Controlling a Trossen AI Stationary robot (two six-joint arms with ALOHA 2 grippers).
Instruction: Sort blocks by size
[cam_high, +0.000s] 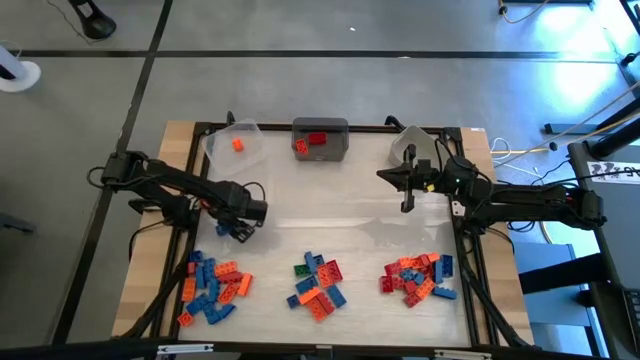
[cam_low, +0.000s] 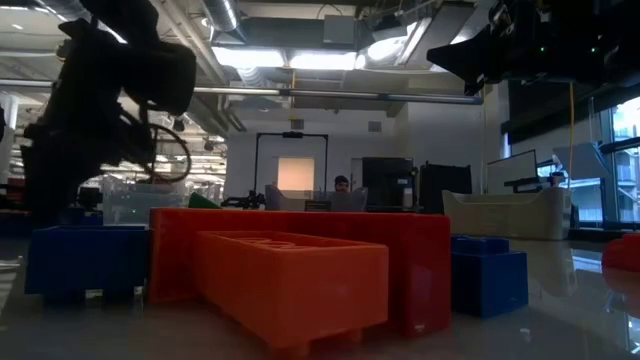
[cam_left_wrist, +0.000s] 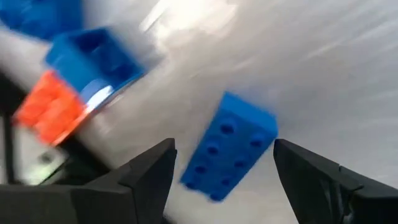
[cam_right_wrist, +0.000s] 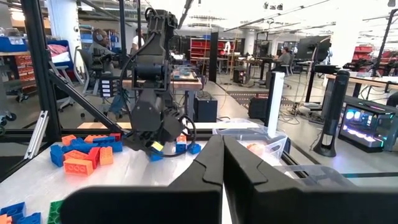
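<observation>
High view: left gripper (cam_high: 236, 226) sits low over the table just above the left pile of blocks (cam_high: 212, 285), arm reaching in from the table's left edge and bent at the elbow; the middle pile (cam_high: 318, 284) and right pile (cam_high: 417, 277) lie along the near edge, and three bins stand at the far edge: a clear bin (cam_high: 232, 142) with one orange brick, a grey bin (cam_high: 320, 139) with red ones, another clear bin (cam_high: 405, 145). Right gripper (cam_high: 407, 192) is held mid-table below that bin, well apart from any pile, carrying nothing. Low view: big orange brick (cam_low: 290, 280) and red brick (cam_low: 400, 260) fill the foreground, arms only dark shapes overhead (no help on the claws). Left wrist view: fingers (cam_left_wrist: 149, 171) spread wide, straddling a blue eight-stud brick (cam_left_wrist: 230, 146) that lies tilted between them, untouched; a second blue brick and an orange one sit near. Risk: closing on that skewed brick may pinch a corner and flick it away, or nudge the neighbours. Right wrist view: right fingers (cam_right_wrist: 208, 165) pressed together, empty, looking across at the left arm.
</observation>
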